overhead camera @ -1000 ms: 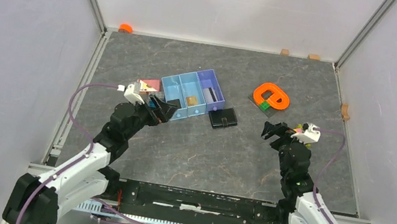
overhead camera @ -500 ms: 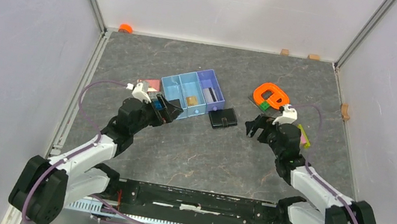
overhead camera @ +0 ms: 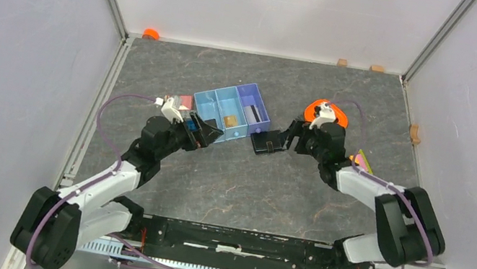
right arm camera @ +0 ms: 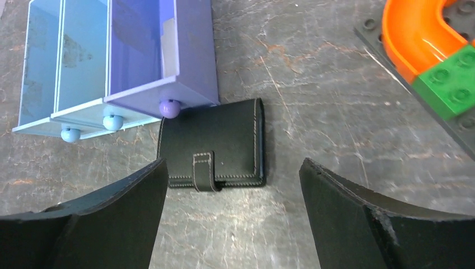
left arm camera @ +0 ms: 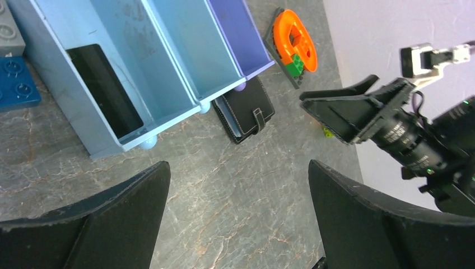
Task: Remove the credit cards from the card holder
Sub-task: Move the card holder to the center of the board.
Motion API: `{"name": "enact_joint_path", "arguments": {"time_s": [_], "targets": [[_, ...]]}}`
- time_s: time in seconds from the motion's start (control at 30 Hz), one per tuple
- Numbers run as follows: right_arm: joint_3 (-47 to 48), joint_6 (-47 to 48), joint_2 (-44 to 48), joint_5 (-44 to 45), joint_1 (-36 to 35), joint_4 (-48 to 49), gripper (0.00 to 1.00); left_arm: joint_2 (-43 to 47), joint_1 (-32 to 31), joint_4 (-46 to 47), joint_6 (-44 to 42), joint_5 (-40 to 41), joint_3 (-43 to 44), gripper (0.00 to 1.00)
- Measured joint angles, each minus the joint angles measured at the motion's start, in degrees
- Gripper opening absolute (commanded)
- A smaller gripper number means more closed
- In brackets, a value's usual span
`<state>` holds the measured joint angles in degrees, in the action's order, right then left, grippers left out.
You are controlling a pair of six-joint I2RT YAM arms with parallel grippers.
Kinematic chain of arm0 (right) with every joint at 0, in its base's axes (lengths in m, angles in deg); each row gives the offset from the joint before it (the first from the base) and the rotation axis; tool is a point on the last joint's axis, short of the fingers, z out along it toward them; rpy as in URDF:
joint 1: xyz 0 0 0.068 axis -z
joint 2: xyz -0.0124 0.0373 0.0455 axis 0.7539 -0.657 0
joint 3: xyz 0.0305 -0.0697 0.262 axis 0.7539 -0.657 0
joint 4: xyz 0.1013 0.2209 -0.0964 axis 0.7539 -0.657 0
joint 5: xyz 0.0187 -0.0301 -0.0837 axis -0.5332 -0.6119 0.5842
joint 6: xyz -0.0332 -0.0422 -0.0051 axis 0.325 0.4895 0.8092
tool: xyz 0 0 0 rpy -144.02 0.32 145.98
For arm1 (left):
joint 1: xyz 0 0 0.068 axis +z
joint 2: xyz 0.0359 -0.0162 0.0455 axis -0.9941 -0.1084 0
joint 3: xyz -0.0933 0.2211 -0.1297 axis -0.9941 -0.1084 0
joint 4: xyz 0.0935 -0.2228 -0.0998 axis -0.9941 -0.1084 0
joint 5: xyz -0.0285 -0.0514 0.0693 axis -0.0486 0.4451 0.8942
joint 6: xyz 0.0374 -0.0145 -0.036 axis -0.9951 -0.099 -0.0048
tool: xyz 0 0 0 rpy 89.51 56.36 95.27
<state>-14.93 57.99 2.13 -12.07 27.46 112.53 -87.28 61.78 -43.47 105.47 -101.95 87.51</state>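
The holder (overhead camera: 268, 142) lay shut at mid-frame of the top view, flat on the bench (overhead camera: 235, 178). Its tab (right arm camera: 203, 168) was fastened, and one edge sat against a foot of the tray (overhead camera: 216, 94) at its purple end. The cards were to be seen in the tray beside it. The right tool (overhead camera: 285, 136) hung just right of it there, while the right wrist view showed that tool's spread tips at the holder's lower corners: the jaws stood wide enough to take its width. It held nothing, and I could not tell whether a tip touched the leather. The left tool (overhead camera: 210, 130), left of the tray's near end, was equally wide and empty, perhaps waiting to brace the holder. An orange piece (right arm camera: 420, 33) lay at the upper right, apart.
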Motion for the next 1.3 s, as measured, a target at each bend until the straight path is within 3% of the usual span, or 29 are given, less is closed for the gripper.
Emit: {"name": "enact_joint_path", "arguments": {"time_s": [0.3, 0.63, 0.77, 0.87, 0.93, 0.97, 1.0, 1.07, 1.17, 1.3], "targets": [[8.33, 1.42, -12.81, -1.57, -0.61, -1.33, 0.77, 2.08, 0.00, 0.70, 0.00, -0.07, 0.00, 0.98], [9.05, 1.66, -17.33, -5.33, -0.94, -0.48, 0.37, 2.03, 0.00, 0.72, 0.00, -0.17, 0.00, 0.97], [6.16, 0.94, -16.31, -6.29, -1.70, 1.60, 0.20, 0.83, 0.00, 1.18, 0.00, -0.50, 0.00, 0.92], [4.57, 1.22, -14.16, -6.03, -4.07, 1.09, 0.16, -1.40, -0.09, 1.49, 0.04, -1.51, 0.00, 0.88], [4.26, 1.53, -12.66, -5.51, -6.34, 0.07, 0.17, -2.86, -0.37, 1.51, 0.04, -2.05, 0.00, 0.87], [3.72, 1.68, -11.65, -5.22, -7.82, 0.02, 0.23, -3.43, -0.50, 1.53, 0.04, -2.49, 0.02, 0.85], [2.93, 1.75, -10.49, -5.07, -9.14, 0.02, 0.40, -4.02, -0.66, 1.55, 0.04, -2.75, 0.04, 0.82], [0.50, 1.53, -7.37, -4.83, -11.67, -0.04, 0.54, -5.09, -1.09, 1.64, 0.02, -3.13, 0.26, 0.81], [-3.19, 2.16, -2.19, -4.46, -14.38, -0.24, 0.64, -5.55, -2.36, 0.83, -0.17, -2.73, 1.25, 0.80], [-3.85, 3.87, 2.58, -0.87, -14.49, -2.16, 0.67, -4.94, -5.18, -1.62, -1.73, -0.31, 3.56, 0.76]]}}
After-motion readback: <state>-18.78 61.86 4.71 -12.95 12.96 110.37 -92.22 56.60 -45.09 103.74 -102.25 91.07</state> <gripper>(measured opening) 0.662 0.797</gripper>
